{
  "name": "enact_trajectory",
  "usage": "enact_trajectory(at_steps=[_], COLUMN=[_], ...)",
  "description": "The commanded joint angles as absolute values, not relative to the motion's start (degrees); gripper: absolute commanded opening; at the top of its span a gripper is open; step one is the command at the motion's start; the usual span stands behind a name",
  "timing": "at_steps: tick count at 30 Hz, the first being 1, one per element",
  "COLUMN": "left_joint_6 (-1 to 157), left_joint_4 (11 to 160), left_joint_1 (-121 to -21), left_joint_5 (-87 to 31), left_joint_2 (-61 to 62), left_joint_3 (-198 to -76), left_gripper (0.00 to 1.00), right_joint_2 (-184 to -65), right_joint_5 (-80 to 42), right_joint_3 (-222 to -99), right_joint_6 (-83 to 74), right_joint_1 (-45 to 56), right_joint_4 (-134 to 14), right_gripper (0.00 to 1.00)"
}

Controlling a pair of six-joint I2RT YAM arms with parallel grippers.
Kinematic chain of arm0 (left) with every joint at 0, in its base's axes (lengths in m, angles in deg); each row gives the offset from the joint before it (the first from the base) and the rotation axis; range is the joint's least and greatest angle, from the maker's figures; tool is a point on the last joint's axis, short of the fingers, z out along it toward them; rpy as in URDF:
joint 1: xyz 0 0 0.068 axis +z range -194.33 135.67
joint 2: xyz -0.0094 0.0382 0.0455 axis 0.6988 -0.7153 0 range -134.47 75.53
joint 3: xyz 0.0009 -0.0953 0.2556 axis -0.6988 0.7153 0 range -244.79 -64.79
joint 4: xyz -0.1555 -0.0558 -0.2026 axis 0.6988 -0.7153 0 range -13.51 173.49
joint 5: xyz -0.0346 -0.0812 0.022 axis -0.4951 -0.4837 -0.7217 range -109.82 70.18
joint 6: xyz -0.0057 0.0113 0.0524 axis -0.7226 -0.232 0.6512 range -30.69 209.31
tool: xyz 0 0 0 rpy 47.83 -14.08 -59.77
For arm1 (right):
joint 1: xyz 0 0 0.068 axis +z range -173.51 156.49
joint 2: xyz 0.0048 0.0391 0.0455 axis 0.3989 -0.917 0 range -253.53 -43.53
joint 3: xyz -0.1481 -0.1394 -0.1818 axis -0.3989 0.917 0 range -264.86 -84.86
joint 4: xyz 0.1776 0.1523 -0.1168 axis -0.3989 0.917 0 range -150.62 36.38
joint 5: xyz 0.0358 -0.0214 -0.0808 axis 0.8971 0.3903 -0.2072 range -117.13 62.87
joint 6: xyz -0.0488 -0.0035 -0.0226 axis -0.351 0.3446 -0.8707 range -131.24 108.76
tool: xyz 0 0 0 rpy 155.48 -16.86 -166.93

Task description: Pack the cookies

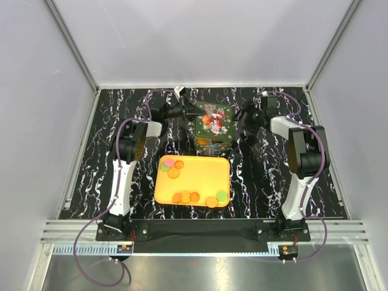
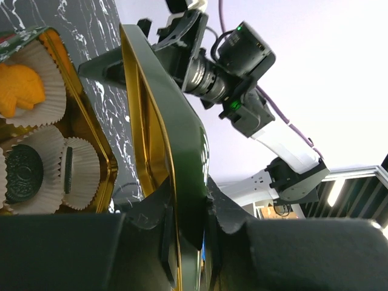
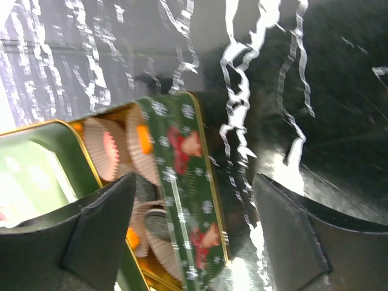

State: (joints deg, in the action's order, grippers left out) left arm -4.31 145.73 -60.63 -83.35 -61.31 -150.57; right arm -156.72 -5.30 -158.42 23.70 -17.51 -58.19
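Several small round cookies, orange (image 1: pixel 173 173), pink and green (image 1: pixel 222 196), lie on the yellow tray (image 1: pixel 200 176). A green Christmas tin (image 1: pixel 211 145) stands behind the tray. My left gripper (image 1: pixel 189 109) is shut on the edge of its green, gold-lined lid (image 1: pixel 213 121), held tilted over the tin. In the left wrist view the lid (image 2: pixel 182 139) stands edge-on in the gripper (image 2: pixel 191 206). Beside it a black cookie (image 2: pixel 23 173) and an orange one (image 2: pixel 18 88) sit in paper cups. My right gripper (image 1: pixel 242 121) is open. In its wrist view the gripper (image 3: pixel 194 182) straddles the tin's patterned wall (image 3: pixel 194 200).
The table is black marble-patterned (image 1: pixel 267 176), enclosed by white walls. White paper cups (image 3: pixel 103 148) line the tin's inside. The right arm's camera and cable (image 2: pixel 242 54) show beyond the lid in the left wrist view.
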Motion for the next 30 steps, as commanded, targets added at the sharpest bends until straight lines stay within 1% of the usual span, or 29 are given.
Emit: enact_trajectory(at_steps=[1,9,10,13,16,20,26,30], left_joint_6=[-2.4,-2.9,-3.4,-4.4,-4.5,-4.4,-3.6,-2.7], left_joint_4=[148.6,150.2,150.6,152.3,152.3,152.0,150.6,149.7], left_joint_1=[-61.4,-61.6,-61.6,-61.6,-61.7,-61.7,-62.0,-62.0], left_joint_5=[-80.2,-79.1,-79.0,-78.7,-78.4,-78.0,-77.9,-78.1], left_joint_2=[-57.7,-58.5,-58.9,-59.6,-59.8,-60.4,-61.2,-62.2], left_joint_3=[-150.1,-148.6,-148.5,-148.5,-148.6,-148.8,-149.2,-149.3], left_gripper=[0.07,0.06,0.06,0.06,0.06,0.08,0.09,0.09], right_joint_2=[-152.2,-149.1,-148.7,-146.9,-146.5,-147.3,-148.0,-149.4], right_joint_5=[-3.7,-6.4,-8.7,-10.5,-9.6,-4.9,-1.3,1.3], right_joint_3=[-156.1,-153.9,-153.7,-152.2,-151.7,-150.8,-148.4,-148.9], right_joint_6=[25.8,27.6,28.1,28.9,29.2,29.5,30.5,30.1], right_joint_1=[-17.1,-17.2,-17.1,-17.2,-17.3,-17.1,-17.0,-16.7], right_joint_4=[-64.7,-65.1,-64.8,-65.5,-66.3,-71.0,-76.3,-76.8], right_gripper=[0.87,0.93,0.93,0.94,0.95,0.97,0.98,0.98])
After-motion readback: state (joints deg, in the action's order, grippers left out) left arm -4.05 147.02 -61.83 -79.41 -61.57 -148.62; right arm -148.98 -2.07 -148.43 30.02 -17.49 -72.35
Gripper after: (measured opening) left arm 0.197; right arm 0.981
